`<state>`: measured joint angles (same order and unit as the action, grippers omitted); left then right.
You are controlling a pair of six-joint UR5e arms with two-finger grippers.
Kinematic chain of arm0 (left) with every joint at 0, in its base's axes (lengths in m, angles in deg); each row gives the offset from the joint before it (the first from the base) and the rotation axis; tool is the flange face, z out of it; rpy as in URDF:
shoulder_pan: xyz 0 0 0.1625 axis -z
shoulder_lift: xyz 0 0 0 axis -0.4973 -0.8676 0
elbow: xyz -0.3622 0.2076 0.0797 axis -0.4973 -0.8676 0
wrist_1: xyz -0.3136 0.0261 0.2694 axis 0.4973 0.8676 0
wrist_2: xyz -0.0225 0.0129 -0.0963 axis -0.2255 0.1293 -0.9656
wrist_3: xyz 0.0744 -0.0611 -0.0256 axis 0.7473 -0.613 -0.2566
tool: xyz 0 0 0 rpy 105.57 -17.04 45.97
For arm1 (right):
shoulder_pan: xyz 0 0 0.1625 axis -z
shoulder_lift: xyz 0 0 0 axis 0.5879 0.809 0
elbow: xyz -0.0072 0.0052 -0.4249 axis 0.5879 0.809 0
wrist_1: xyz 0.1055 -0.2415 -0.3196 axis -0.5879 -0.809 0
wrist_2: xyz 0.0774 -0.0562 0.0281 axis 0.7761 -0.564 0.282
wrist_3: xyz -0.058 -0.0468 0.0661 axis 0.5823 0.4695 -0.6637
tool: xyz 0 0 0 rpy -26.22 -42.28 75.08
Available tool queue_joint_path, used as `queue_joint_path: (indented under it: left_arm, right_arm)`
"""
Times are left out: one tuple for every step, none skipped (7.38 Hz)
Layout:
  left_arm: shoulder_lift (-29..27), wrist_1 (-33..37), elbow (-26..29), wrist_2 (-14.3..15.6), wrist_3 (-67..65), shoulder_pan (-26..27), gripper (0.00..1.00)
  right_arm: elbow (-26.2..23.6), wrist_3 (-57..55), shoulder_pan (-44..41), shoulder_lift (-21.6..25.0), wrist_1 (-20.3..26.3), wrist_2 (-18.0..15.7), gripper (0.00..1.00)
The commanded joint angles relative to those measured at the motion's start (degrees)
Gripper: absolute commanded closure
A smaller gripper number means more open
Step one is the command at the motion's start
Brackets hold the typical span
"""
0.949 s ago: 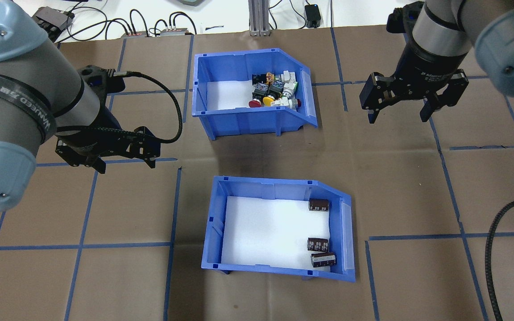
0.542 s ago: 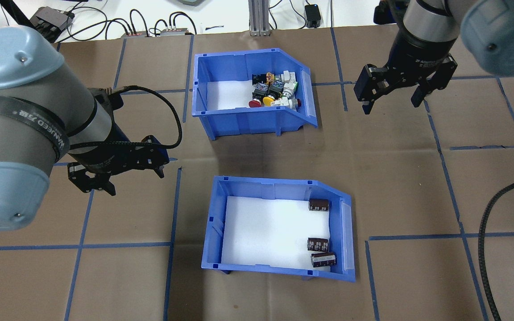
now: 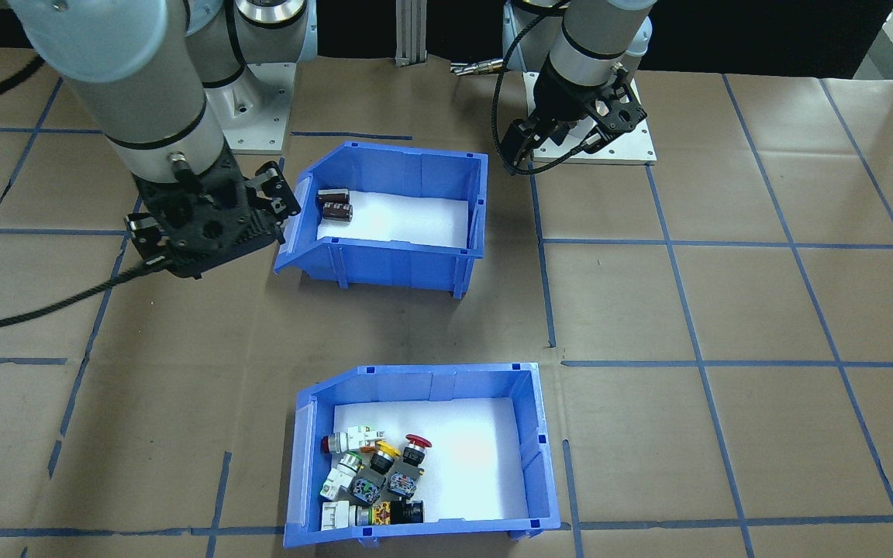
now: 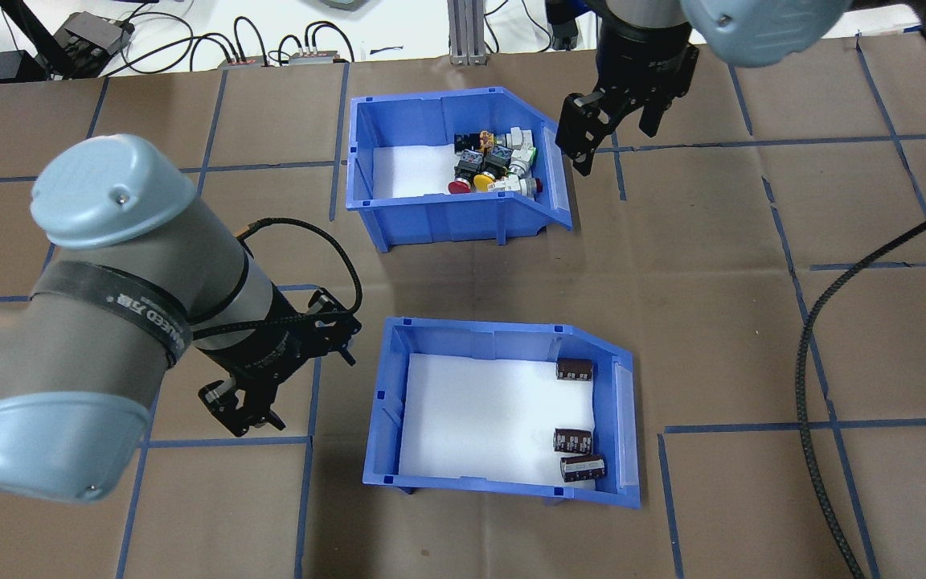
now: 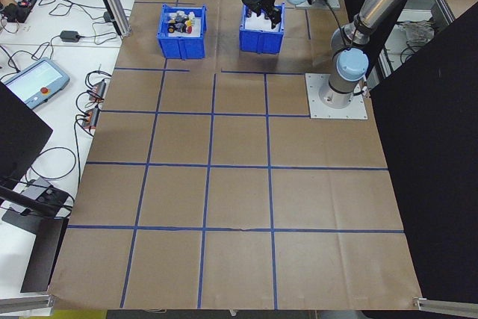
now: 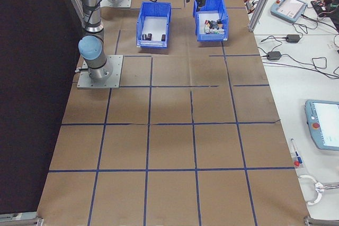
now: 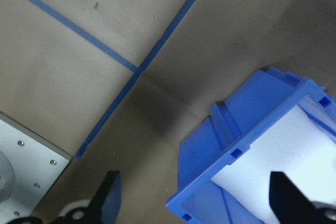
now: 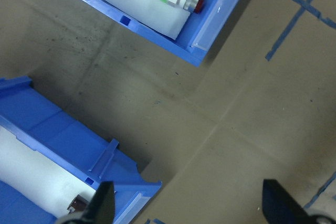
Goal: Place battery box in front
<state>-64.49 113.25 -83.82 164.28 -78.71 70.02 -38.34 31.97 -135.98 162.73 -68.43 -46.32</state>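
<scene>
Hovering beside battery box [image 4: 503,410] back wall: left gripper [image 4: 290,378], fingers spread, empty | right gripper [image 4: 620,133], fingers spread, beyond box beside switch bin [image 4: 455,173] lip

Bare tabletop [image 4: 672,289] is lying open between battery box [image 4: 463,342] and switch bin [image 4: 439,221]; both arms are hovering alongside.

You are seeing the right hand [image 8: 186,211] hanging open over the brown surface [image 8: 220,129], between the battery box [image 8: 58,145] and the switch bin [image 8: 210,19].
</scene>
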Motion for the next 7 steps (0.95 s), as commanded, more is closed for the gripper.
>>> queue_joint_path:
  left_arm:
    - [0.41,-1.25,-2.33,-0.18,-23.06,6.48,0.0]
    - [0.33,-2.74,-2.78,-0.18,-34.55,10.08,0.0]
    - [-0.02,-4.23,-2.87,-0.27,-44.06,12.98,0.0]
    - [-0.2,-5.81,-3.57,-0.18,-47.63,14.84,0.0]
    - [-0.29,-10.96,-6.19,-0.1,-51.24,16.16,0.0]
    - [-0.38,-16.84,-8.56,-0.01,-51.45,17.31,0.0]
    - [-1.07,-18.29,-9.46,0.17,-51.36,17.84,0.0]
  right_arm:
    - [2.97,11.83,-5.12,-4.92,-2.42,-0.09,0.0]
    - [3.15,18.49,-7.4,-7.03,-6.01,-0.09,0.0]
    - [3.15,24.38,-9.78,-8.79,-7.87,-0.09,0.0]
    - [3.33,28.97,-10.93,-9.94,-11.28,-0.18,0.0]
    - [3.33,33.02,-11.38,-11.34,-14.97,-0.18,0.0]
    - [3.33,35.06,-12.77,-12.57,-15.71,-1.48,0.0]
    - [3.59,34.99,-14.09,-13.63,-16.5,-3.93,0.0]
